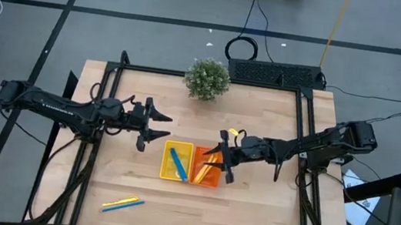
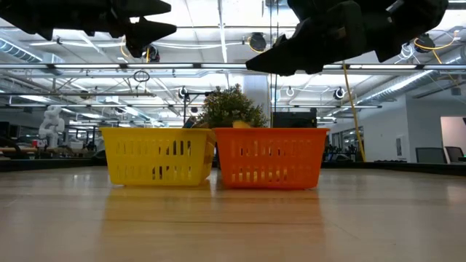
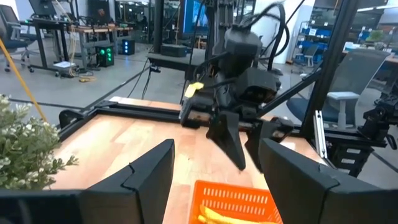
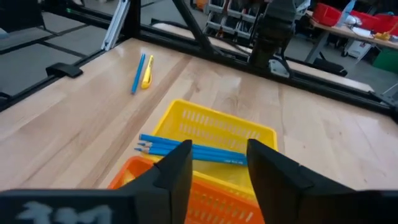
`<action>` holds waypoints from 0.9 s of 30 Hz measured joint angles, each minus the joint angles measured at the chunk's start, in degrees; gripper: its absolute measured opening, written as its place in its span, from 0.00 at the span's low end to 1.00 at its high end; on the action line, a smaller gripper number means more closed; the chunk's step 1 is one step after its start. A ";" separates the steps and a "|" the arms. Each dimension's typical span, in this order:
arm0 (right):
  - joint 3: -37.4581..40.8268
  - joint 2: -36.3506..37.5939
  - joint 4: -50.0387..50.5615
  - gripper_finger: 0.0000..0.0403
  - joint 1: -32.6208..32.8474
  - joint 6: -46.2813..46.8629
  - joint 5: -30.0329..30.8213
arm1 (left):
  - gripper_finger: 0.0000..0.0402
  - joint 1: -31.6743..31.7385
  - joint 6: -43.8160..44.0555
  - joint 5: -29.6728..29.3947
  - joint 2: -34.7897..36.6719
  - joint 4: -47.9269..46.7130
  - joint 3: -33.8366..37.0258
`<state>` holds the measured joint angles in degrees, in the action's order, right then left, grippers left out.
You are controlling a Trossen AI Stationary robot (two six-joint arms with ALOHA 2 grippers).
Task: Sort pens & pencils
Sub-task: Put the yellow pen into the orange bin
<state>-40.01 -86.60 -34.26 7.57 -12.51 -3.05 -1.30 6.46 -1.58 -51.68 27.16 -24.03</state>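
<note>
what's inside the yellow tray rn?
Blue pencils lie across the yellow tray; their far ends are hidden behind the right gripper fingers. No yellow ones visible inside.

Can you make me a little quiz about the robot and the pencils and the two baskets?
1. True or false: the blue pencils lie in the orange tray.
2. Which gripper hovers over the orange tray: A) left gripper B) right gripper
3. Fill in: one blue stick and one yellow stick lie loose on the ____, away from both trays.

Key
1. False: they lie in the yellow tray.
2. B; its fingers stand apart with nothing between them. The left gripper waits open beside the yellow tray.
3. Table.
</note>
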 joint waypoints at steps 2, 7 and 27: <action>0.00 0.72 -0.22 0.37 0.00 -0.02 0.00 | 0.60 0.00 0.00 0.00 0.00 -0.58 0.02; 0.07 3.88 -0.56 0.40 0.00 3.42 0.00 | 0.60 0.00 0.00 0.00 0.00 -0.96 0.02; 9.87 13.01 -15.32 0.39 -0.11 4.00 12.46 | 0.60 0.17 -1.81 -6.59 15.97 -20.70 0.19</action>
<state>-30.14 -73.60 -49.57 7.46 -8.51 9.41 -1.13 4.64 -8.17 -35.71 6.46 -23.84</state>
